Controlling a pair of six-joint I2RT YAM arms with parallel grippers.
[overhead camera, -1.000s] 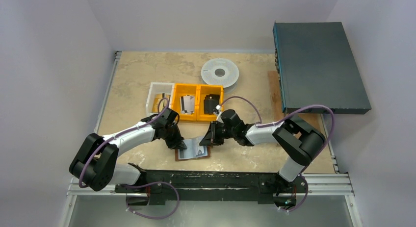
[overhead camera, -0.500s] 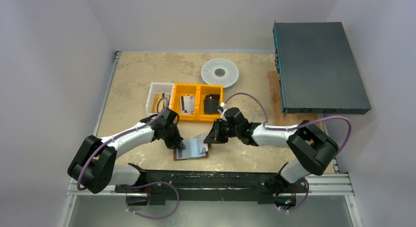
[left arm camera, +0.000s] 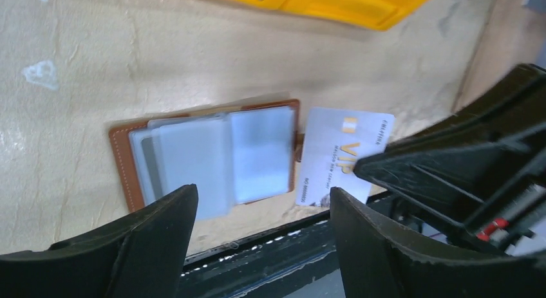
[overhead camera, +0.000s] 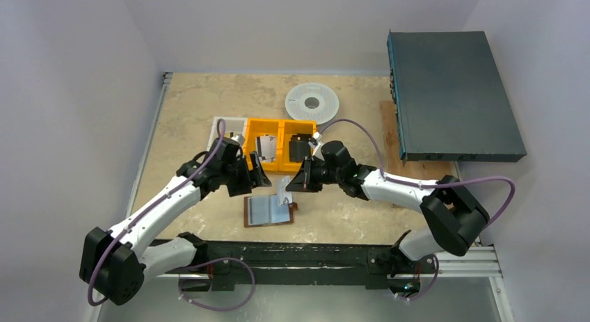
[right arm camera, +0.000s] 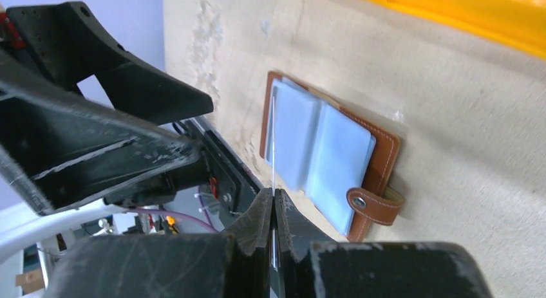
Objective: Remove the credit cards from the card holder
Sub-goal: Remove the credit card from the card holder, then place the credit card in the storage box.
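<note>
The brown leather bifold card holder point(overhead camera: 266, 212), pale grey-blue sleeves facing up, lay open and flat on the mottled beige table point(overhead camera: 188, 113) near its front edge. Its long axis ran left to right, with the snap tab at the right end. One thin white credit card point(left arm camera: 341, 158) with gold lettering was clear of it, hanging just above and past the tab end. It was pinched by its edge in the right gripper point(right arm camera: 273, 201), whose fingers were closed tight on it. The left gripper point(overhead camera: 257, 177) hovered over the holder with its fingers spread wide and nothing between them. The holder lay straight below that gap, apart from both pads. Grey card shapes seemed to show inside the sleeves, so more probably remained. Of the two arms, the left looked better placed to pin the holder or reach into it. The orange plastic bin point(overhead camera: 278, 155) stood just beyond, on the far side, a likely drop for the held card.
</note>
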